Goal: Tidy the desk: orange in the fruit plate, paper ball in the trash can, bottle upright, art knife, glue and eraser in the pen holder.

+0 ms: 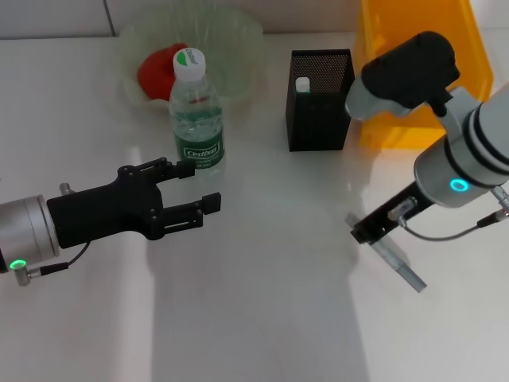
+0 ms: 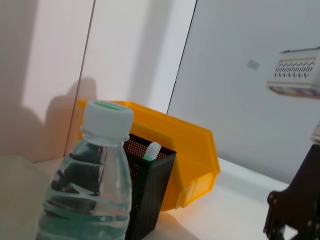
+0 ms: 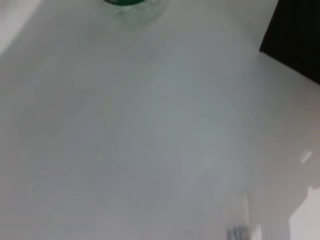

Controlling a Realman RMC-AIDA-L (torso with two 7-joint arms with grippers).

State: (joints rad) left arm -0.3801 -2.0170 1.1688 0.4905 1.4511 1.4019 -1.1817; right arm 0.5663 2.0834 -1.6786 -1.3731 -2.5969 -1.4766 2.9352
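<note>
The clear water bottle (image 1: 196,115) with a green-and-white cap stands upright in front of the green fruit plate (image 1: 238,32), which holds a red-orange fruit (image 1: 161,69). My left gripper (image 1: 199,185) is open and empty, just in front of the bottle (image 2: 95,185). The black mesh pen holder (image 1: 320,99) holds a glue stick (image 1: 302,83), also in the left wrist view (image 2: 151,150). The grey art knife (image 1: 404,268) is between the closing jaws of my right gripper (image 1: 371,229). Paper ball and eraser are out of view.
A yellow bin (image 1: 417,72) stands behind and to the right of the pen holder, also in the left wrist view (image 2: 190,150). The right wrist view shows bare white table (image 3: 150,130), the bottle's base (image 3: 131,6) and the pen holder's corner (image 3: 295,40).
</note>
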